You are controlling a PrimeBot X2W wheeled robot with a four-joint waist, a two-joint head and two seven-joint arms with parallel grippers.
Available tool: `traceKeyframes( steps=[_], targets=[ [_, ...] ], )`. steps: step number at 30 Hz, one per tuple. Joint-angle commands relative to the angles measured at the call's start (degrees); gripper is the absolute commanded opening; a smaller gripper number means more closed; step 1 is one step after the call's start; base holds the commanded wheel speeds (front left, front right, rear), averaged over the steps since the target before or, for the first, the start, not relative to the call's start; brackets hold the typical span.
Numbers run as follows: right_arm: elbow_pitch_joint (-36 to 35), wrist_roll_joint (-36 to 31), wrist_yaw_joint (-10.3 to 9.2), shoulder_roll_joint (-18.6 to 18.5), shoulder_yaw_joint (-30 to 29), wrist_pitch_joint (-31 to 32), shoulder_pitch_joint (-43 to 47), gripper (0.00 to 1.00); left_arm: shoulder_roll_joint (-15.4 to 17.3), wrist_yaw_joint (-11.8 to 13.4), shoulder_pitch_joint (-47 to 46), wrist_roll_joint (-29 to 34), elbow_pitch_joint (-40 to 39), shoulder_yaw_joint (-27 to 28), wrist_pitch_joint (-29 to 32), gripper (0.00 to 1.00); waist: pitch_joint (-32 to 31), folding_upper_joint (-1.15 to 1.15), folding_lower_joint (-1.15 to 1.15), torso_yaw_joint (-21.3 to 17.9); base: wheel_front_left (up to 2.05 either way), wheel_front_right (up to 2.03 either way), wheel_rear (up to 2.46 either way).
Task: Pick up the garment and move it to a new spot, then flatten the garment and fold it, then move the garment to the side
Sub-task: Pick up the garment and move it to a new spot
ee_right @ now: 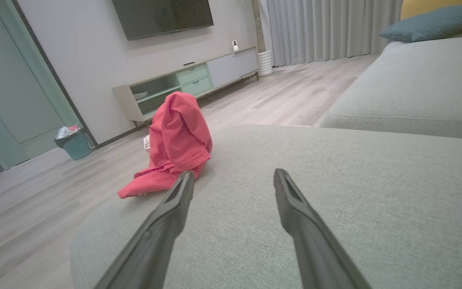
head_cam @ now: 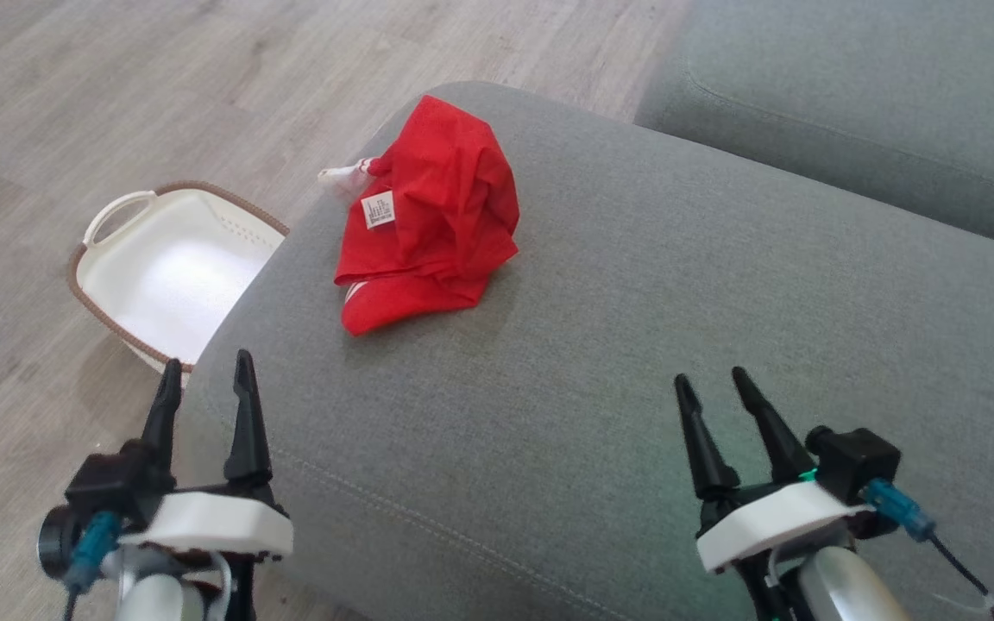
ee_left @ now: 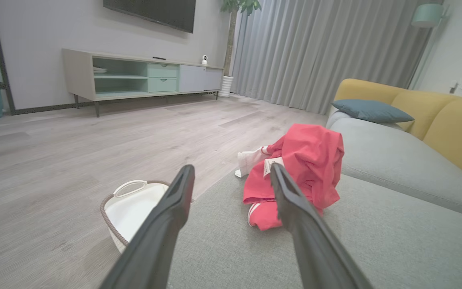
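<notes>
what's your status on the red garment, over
Left hand open, empty. Right hand open, empty. Crumpled red fabric garment lying on grey fabric sofa cushion, untouched. Path to it looks clear.

Crumpled in a heap on the grey sofa seat (head_cam: pixel 635 345), near its far left edge: a red garment (head_cam: pixel 432 216), white label (head_cam: pixel 378 210) facing up, a bit of white trim poking out at the left. Down on the wood floor (head_cam: pixel 117 86), just beside the seat's left side, a white basket (head_cam: pixel 117 205) with a brown rim. At lower left, the left end effector (head_cam: pixel 208 362), fingers spread, holding nothing; at lower right, the right end effector (head_cam: pixel 709 377), likewise spread and empty, both well apart from the garment
</notes>
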Motion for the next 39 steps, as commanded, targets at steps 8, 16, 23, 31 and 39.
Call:
traceKeyframes(
  steps=[8, 16, 23, 31, 39],
  targets=[
    [-5.0, -3.8, 0.37, -0.1, -2.1, 0.6, -4.7, 1.0, 4.0, -2.6, -10.8, -0.5, 2.5, 6.4, -0.3, 1.0, 6.2, 0.0, 0.0, -5.7, 0.0, 0.0, 0.0],
    [-12.6, -9.5, 0.37, -0.1, -8.1, 4.9, -6.9, 1.0, 11.1, -7.0, -27.9, -0.9, 13.1, 5.1, 9.5, 1.0, 14.8, 0.0, 0.0, -11.0, 0.0, 0.0, 0.0],
    [-18.6, -13.0, 0.37, -0.1, -9.8, 7.9, -9.1, 1.0, 16.7, -9.8, -41.6, -4.9, 24.6, 0.7, 22.2, 1.0, 21.2, 0.0, 0.0, -15.5, 0.0, 0.0, 0.0],
    [-22.4, -13.0, 0.37, -0.1, -9.1, 8.8, -10.4, 1.0, 23.5, -10.0, -51.7, -9.0, 33.9, -10.3, 25.7, 1.0, 26.6, 0.0, 0.0, -19.2, 0.0, 0.0, 0.0],
    [-23.7, -13.4, 0.37, -0.1, -8.8, 8.9, -10.7, 1.0, 25.8, -10.0, -56.8, -14.1, 41.8, -15.4, 27.9, 1.0, 29.3, 0.0, 0.0, -20.6, 0.0, 0.0, 0.0]
  ],
)
